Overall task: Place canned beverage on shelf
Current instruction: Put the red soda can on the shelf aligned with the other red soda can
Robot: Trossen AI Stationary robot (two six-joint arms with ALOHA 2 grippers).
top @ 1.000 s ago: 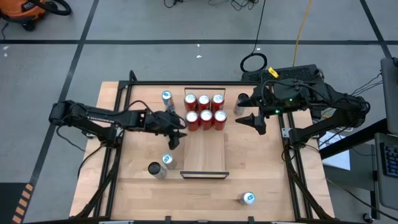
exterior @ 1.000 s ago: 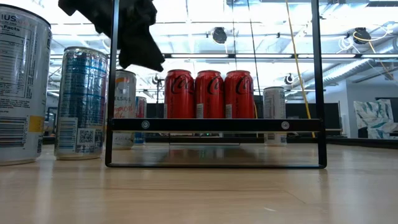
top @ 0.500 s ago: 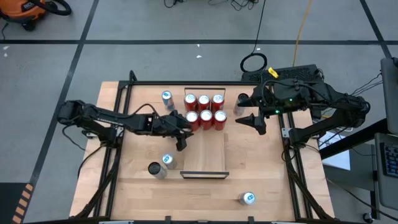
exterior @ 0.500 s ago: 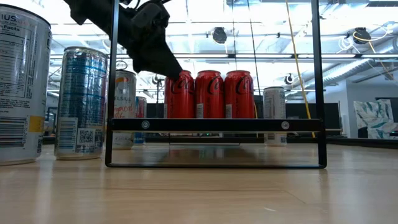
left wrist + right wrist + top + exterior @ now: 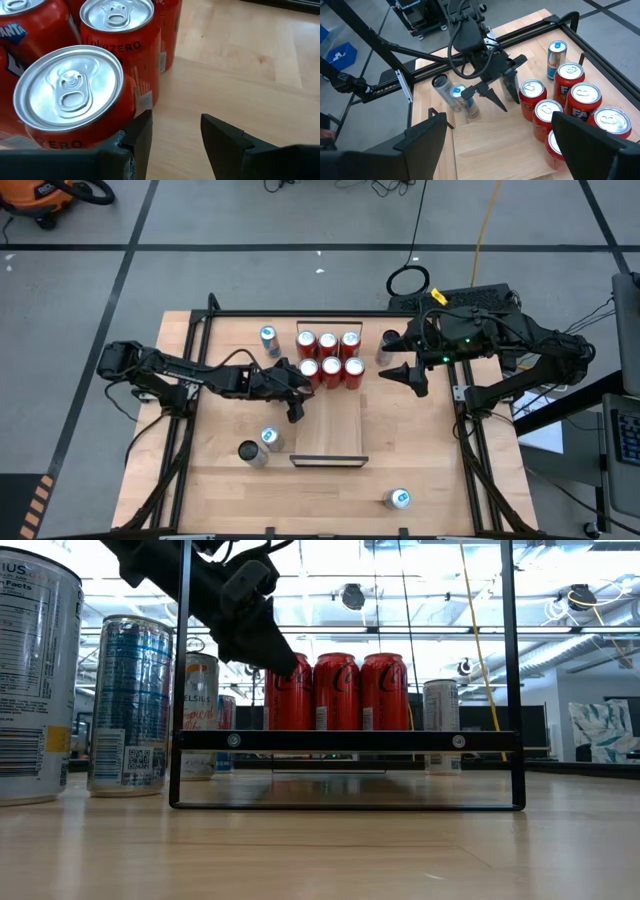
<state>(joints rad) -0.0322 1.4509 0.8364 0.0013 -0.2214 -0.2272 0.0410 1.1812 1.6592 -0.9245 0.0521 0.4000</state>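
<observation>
The light-wood shelf board (image 5: 330,425) lies in the table's middle. Several red cans (image 5: 328,358) stand upright on its far end; they also show in the low view (image 5: 337,692) and the left wrist view (image 5: 70,95). My left gripper (image 5: 293,406) is open and empty over the board's left edge. It is just on the near side of the nearest left red can, one finger (image 5: 141,131) close beside that can's side. My right gripper (image 5: 410,376) is open and empty above the table, right of the board.
A silver-blue can (image 5: 267,337) stands left of the red cans. Two cans (image 5: 260,445) stand left of the board's near end. One can (image 5: 398,499) stands near the table's near edge, another (image 5: 388,343) by my right gripper. Black rails (image 5: 470,450) border the table.
My left gripper has gone toward the table's right edge and a little down, from beside the board to over its left edge, close to the nearest red can. The cans have stayed in place.
</observation>
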